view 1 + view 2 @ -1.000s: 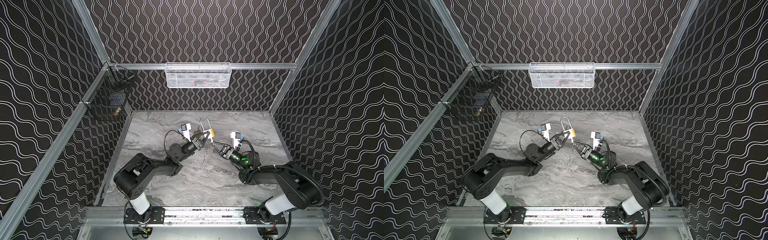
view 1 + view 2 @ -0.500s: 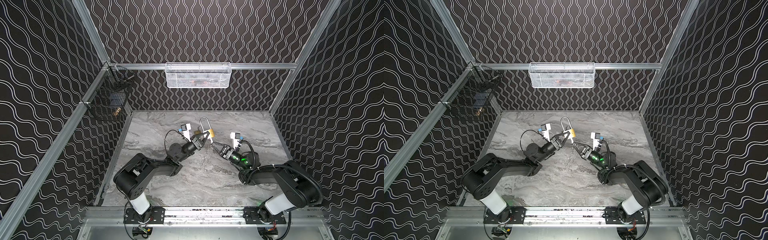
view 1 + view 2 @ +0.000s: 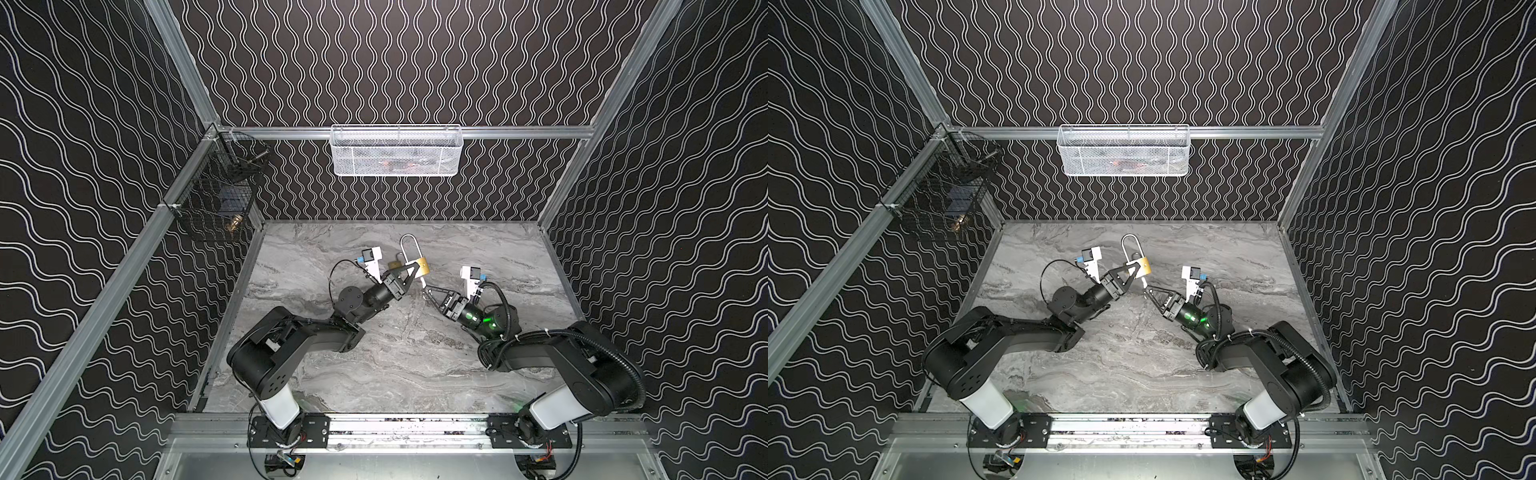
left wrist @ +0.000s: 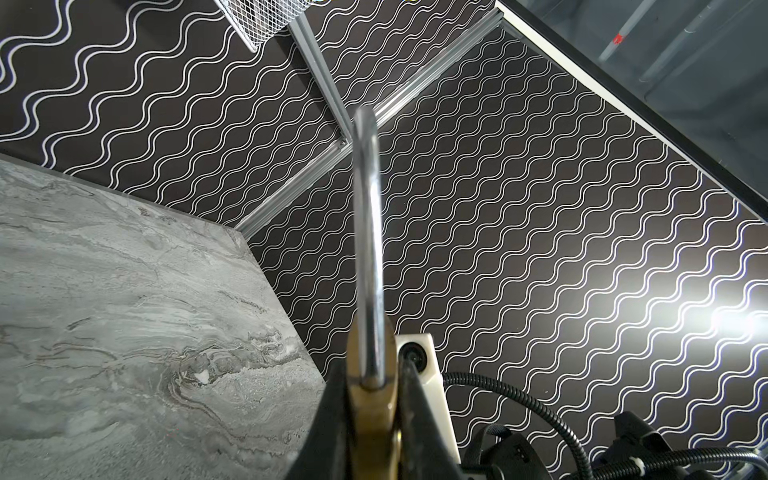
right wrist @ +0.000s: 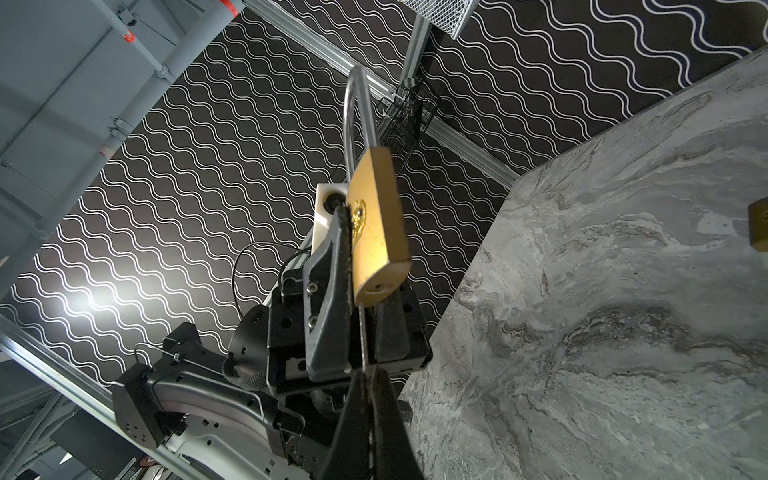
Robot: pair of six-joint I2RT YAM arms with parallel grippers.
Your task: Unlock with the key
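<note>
A brass padlock (image 3: 423, 266) (image 3: 1144, 266) (image 5: 376, 224) with a long silver shackle (image 3: 408, 248) (image 5: 357, 108) is held above the marble table (image 3: 395, 357), with my left gripper (image 3: 414, 269) (image 3: 1135, 269) (image 4: 372, 386) shut on its body. The shackle (image 4: 368, 232) stands upright and closed. My right gripper (image 3: 426, 289) (image 3: 1147, 291) (image 5: 368, 376) is shut on a thin silver key (image 5: 363, 336), just below the padlock. The key's tip touches the lower edge of the lock body, beside the keyhole (image 5: 379, 286).
A second small brass lock (image 5: 758, 224) (image 3: 394, 264) lies on the table behind the left gripper. A white mesh basket (image 3: 395, 151) hangs on the back wall and a black wire basket (image 3: 220, 199) on the left wall.
</note>
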